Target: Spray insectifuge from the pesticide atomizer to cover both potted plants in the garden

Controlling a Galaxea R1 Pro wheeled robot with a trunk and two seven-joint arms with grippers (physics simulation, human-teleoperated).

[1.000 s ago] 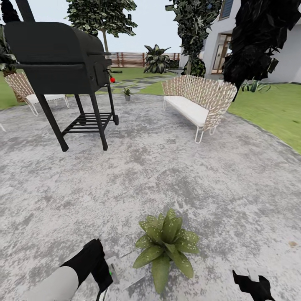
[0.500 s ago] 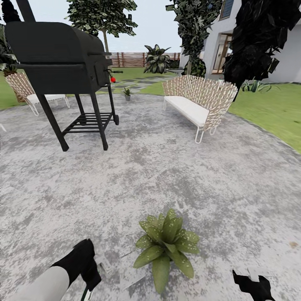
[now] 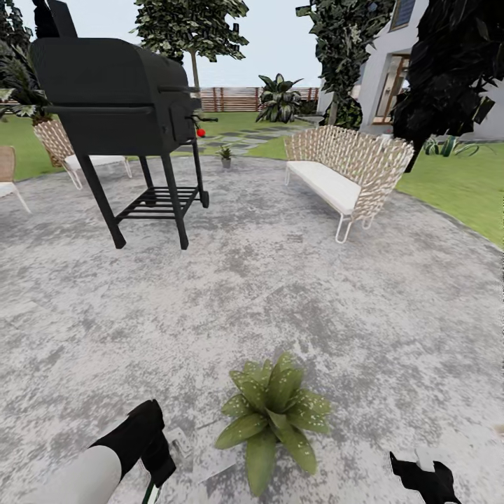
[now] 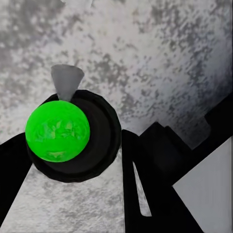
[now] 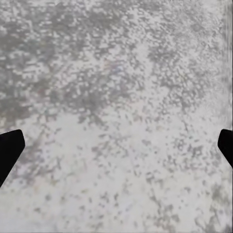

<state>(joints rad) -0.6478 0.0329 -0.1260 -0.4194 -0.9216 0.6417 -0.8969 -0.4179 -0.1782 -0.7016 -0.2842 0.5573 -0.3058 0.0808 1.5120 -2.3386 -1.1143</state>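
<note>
Head view: near potted plant (image 3: 269, 414) sits on grey patio (image 3: 294, 294) between both arms, whitish specks (image 3: 308, 406) dotting its leaves. Second potted plant (image 3: 225, 155) far off at patio edge, beside black grill (image 3: 115, 105). Left hand (image 3: 150, 448) low, just left of near plant — left wrist view shows it clenched on atomizer (image 4: 73, 136), dark body with green top. Right hand (image 5: 116, 145) released, fingers wide apart over bare stone.
</note>
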